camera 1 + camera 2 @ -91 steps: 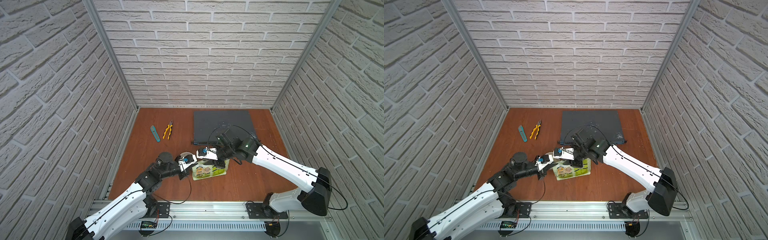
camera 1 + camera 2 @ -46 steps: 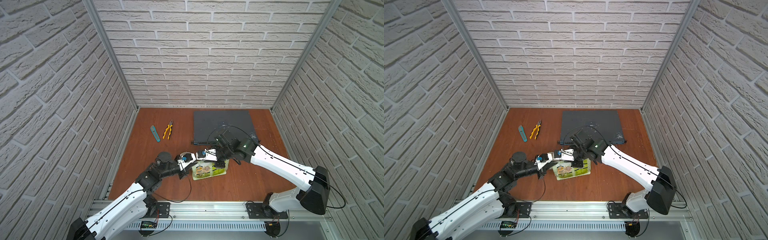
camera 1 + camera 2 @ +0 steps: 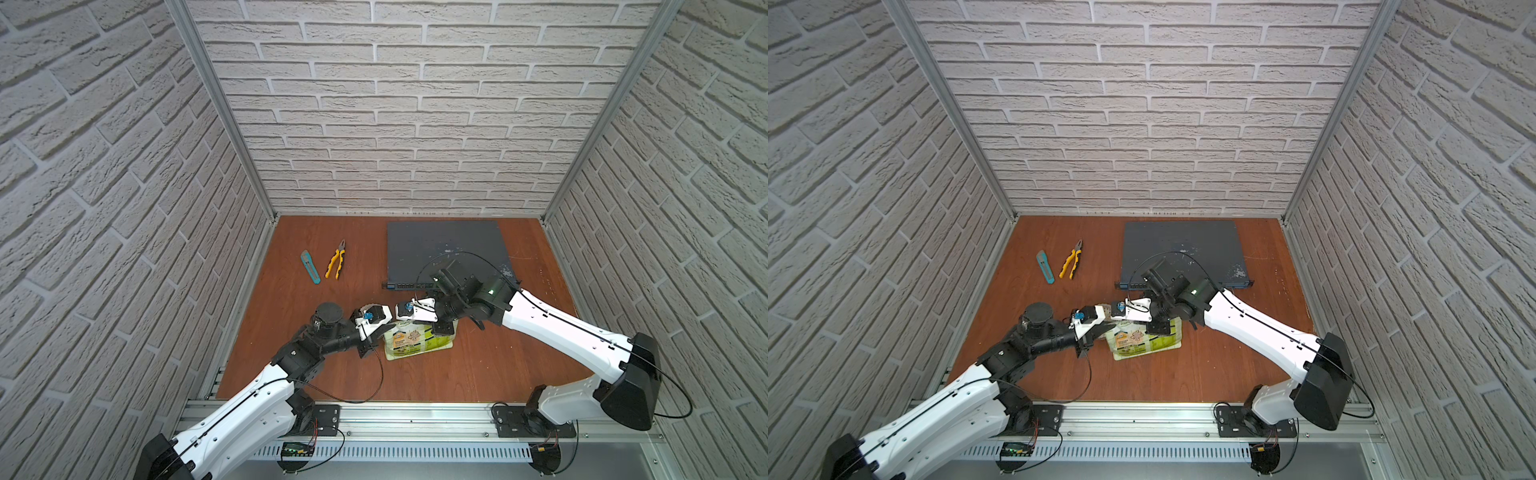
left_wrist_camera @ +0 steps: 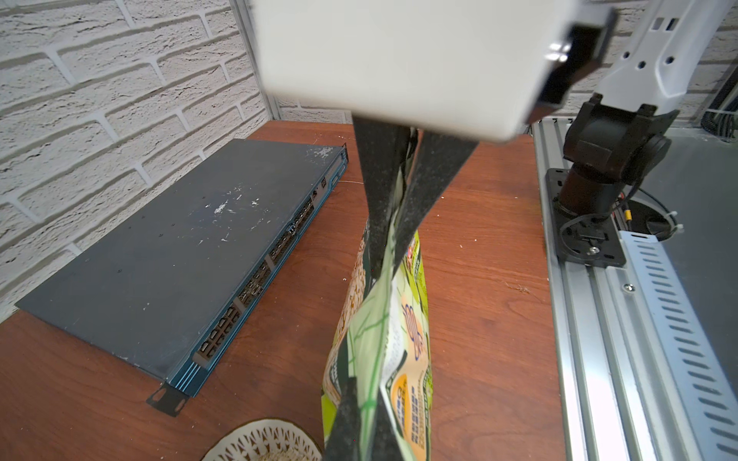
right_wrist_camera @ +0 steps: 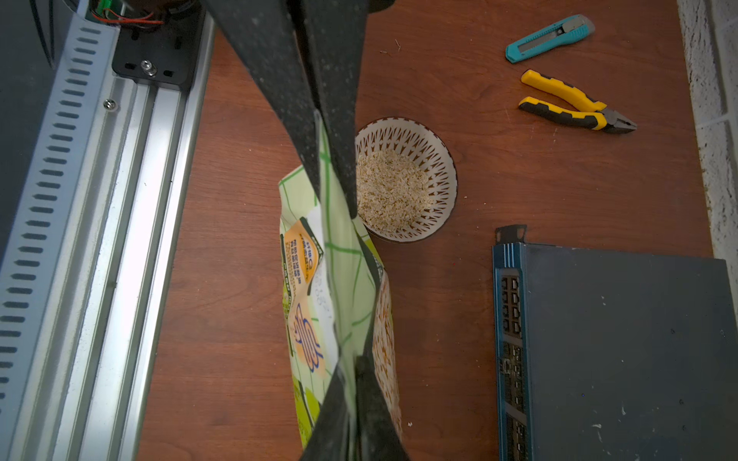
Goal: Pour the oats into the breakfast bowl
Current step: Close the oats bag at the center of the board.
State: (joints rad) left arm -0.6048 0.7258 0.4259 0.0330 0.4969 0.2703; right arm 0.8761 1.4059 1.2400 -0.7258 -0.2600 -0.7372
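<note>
The pale green oats pouch (image 3: 415, 340) (image 3: 1144, 341) stands near the table's front middle. Its upper edge is pinched at both ends. My left gripper (image 4: 367, 423) is shut on one end and my right gripper (image 5: 351, 383) is shut on the other. In both top views the left gripper (image 3: 380, 332) (image 3: 1100, 328) comes from the left and the right gripper (image 3: 441, 328) (image 3: 1160, 326) from the right. The white openwork breakfast bowl (image 5: 439, 159) (image 4: 255, 439) sits beside the pouch. Beige oats (image 5: 389, 187) lie in it.
A dark grey network switch (image 3: 444, 249) (image 5: 619, 339) lies at the back right, close behind the pouch. Yellow pliers (image 3: 336, 262) (image 5: 575, 101) and a teal box cutter (image 3: 309, 267) (image 5: 549, 38) lie at the back left. The aluminium rail (image 3: 415, 415) runs along the front edge.
The right arm has come down a little over the pouch. The left arm and the pouch stay much where they were.
</note>
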